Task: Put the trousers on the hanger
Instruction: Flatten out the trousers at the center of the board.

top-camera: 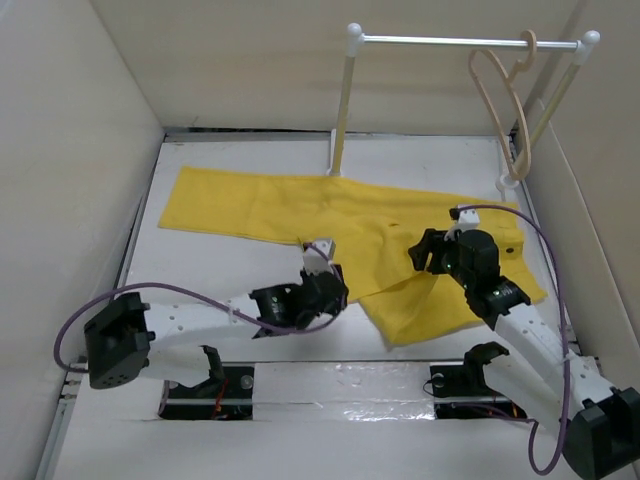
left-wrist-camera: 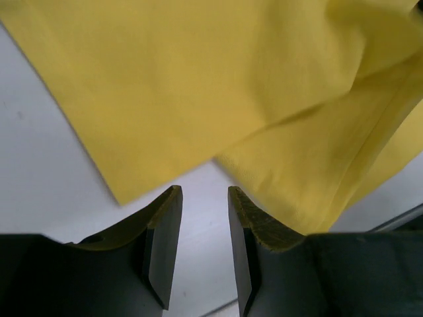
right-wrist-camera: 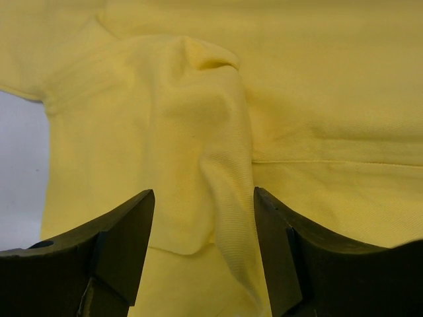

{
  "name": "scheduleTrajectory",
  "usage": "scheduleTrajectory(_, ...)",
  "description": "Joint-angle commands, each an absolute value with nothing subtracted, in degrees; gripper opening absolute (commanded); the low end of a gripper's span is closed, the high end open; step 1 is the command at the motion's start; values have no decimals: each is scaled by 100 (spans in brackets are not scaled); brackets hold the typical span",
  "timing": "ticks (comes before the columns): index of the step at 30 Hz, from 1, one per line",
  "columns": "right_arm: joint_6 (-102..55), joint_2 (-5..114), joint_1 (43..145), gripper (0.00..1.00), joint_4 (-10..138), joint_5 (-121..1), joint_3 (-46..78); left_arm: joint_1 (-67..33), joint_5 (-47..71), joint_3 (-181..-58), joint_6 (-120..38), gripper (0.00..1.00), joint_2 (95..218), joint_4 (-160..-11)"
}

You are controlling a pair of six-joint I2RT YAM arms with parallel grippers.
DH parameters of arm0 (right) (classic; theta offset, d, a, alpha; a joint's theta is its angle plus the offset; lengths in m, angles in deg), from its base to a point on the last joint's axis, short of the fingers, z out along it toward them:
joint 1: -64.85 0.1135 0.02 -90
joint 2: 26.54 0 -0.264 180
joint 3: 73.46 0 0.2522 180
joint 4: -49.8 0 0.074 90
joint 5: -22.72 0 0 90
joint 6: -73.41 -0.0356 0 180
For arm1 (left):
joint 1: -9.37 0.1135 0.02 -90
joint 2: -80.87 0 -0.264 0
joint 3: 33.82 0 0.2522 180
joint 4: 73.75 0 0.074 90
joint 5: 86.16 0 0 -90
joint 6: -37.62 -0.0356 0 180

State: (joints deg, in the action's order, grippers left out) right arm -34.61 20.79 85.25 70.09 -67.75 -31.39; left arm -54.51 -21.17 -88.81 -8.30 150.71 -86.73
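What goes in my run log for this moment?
trousers: flat on table; hanger: on rack bar; left pincer: open, empty; right pincer: open above fabric

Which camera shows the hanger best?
The top camera. There the whole hanger hangs by its hook from the rack's bar, far right. Both wrist cameras see the yellow trousers, never the hanger.

Top camera looks down from behind; wrist cameras peer closely at trousers (top-camera: 280,210).
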Motion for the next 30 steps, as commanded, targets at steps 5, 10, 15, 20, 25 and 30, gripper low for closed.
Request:
scheduleTrajectory(5, -3232, 812, 8805, 41, 7613, -6878, -2639, -6455, -4370, -8405, 2484, 36, 15495, -9760)
scheduleTrajectory(10, -3092, 326, 8989, 3, 7956, -6781, -2447, -6516, -4310, -8370, 2848, 38, 15812, -9832)
scheduleTrajectory(15, -3092, 220, 9165, 11, 7991, -6772, -2463, -6568, -4055, -8414, 2936, 42, 16338, -9736)
scheduleTrajectory(20, -3109, 281, 9236, 12, 7886, -6607, -2569, -6569, -4142, -8633, 2971, 42, 16805, -9911)
scheduleTrajectory(25, -3179, 255, 9350, 13, 7789, -6535, -2674, -6297, -4213, -8897, 2770, 39, 17183, -9894)
scheduleTrajectory(30, -3162, 220, 9412, 13, 7789, -6613, -2701, -6226, -4326, -8923, 2663, 5, 17027, -10050)
